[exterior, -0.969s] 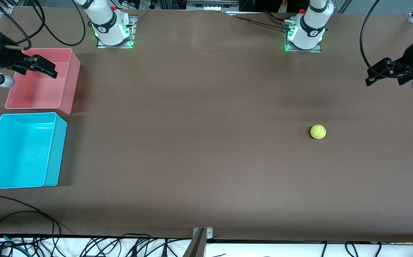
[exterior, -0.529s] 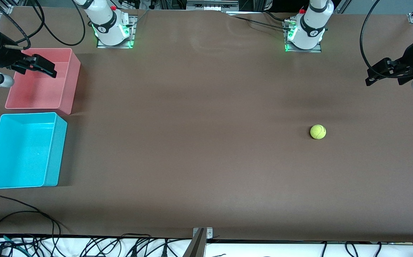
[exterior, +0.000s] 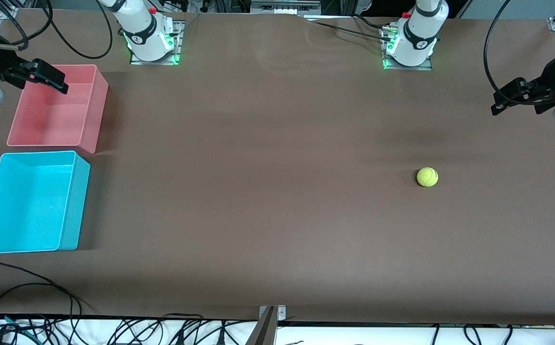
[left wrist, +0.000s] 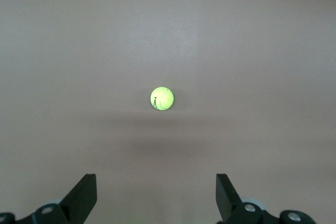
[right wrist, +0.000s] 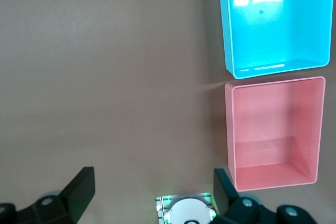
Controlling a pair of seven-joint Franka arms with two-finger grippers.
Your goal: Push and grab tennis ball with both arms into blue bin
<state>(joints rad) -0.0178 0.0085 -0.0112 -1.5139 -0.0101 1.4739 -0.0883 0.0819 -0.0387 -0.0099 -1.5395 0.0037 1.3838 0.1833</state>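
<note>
I see the tennis ball (exterior: pixel 427 177) lying alone on the brown table (exterior: pixel 268 191), toward the left arm's end, well apart from the blue bin (exterior: pixel 31 201) at the right arm's end; my left gripper (exterior: pixel 498 106) hangs jaws wide high above the open table; my right gripper (exterior: pixel 52 81) hovers jaws wide over bare table beside the pink bin (exterior: pixel 57 108).

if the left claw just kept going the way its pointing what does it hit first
Probably the tennis ball. In the left wrist view it sits centred ahead of the open left claw, with only bare table between them. Depth is unclear, so the claw might reach the table surface just short of the ball.
</note>
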